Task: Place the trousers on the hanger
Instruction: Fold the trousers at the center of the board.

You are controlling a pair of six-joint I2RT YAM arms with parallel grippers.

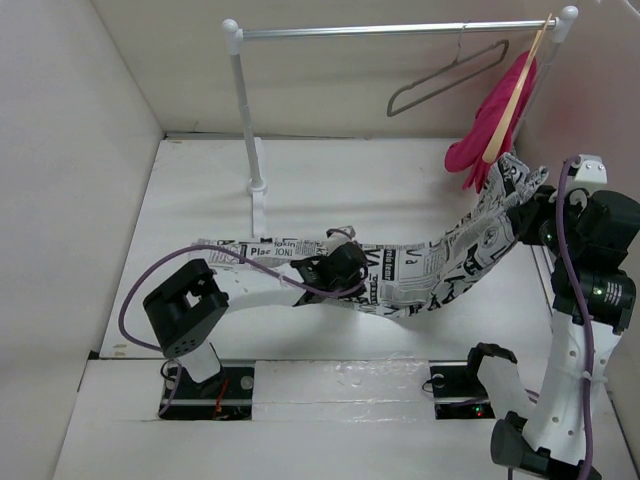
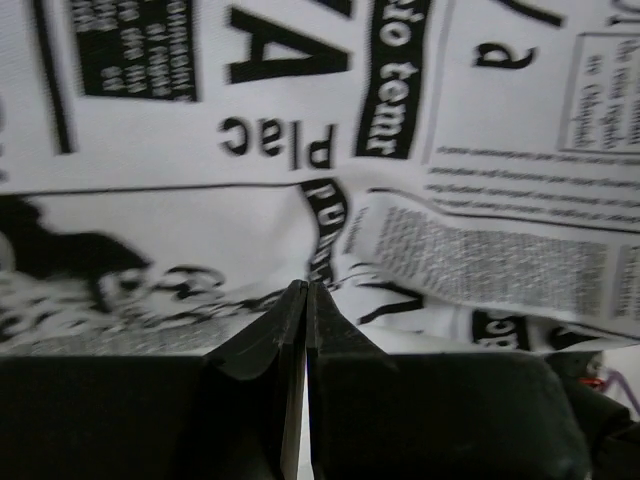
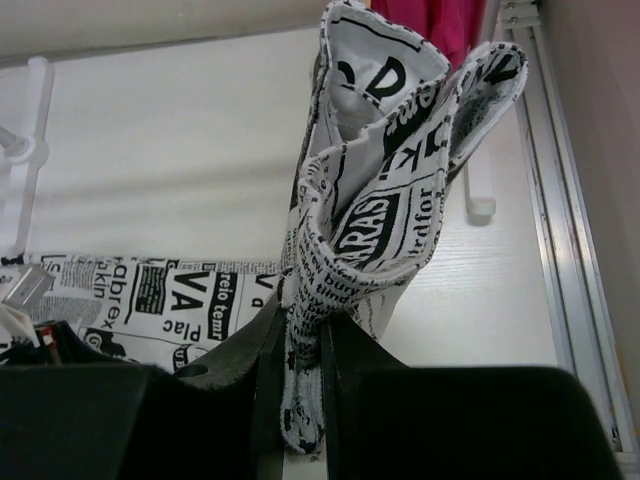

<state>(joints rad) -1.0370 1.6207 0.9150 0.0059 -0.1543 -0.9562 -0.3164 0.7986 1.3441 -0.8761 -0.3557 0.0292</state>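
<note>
Left gripper (image 2: 305, 290) has its two black fingers pressed flat together, the tips nipping a small ridge of the trousers (image 1: 430, 275) where the cloth lies on the table (image 1: 200, 200). Right gripper (image 3: 300, 335), raised at the right side, is clamped on a bunched end of the same garment, with the cloth squeezed between its fingers and fanning out in folds above them.

Under both arms is a white table, boxed in by plain pale walls (image 1: 70, 150) on the left, far and right sides. At the far end stands a white-posted rail (image 1: 390, 31) with a metal bar. The hanger (image 1: 445, 75), thin grey wire, hangs from that bar towards the right, bare and tilted. Just right of it a pale wooden hanger (image 1: 515, 95) carries a pink garment (image 1: 490, 125).

From the left gripper's pinch near the middle of the table, one stretch of the trousers lies flat towards the left. The rest runs rightwards and climbs off the surface in a sagging band to the right gripper, just below the pink garment. The hanger is well apart from both grippers, above and beyond them.

The cloth is white, printed all over with black newspaper columns, bold headlines and dark pictures.
</note>
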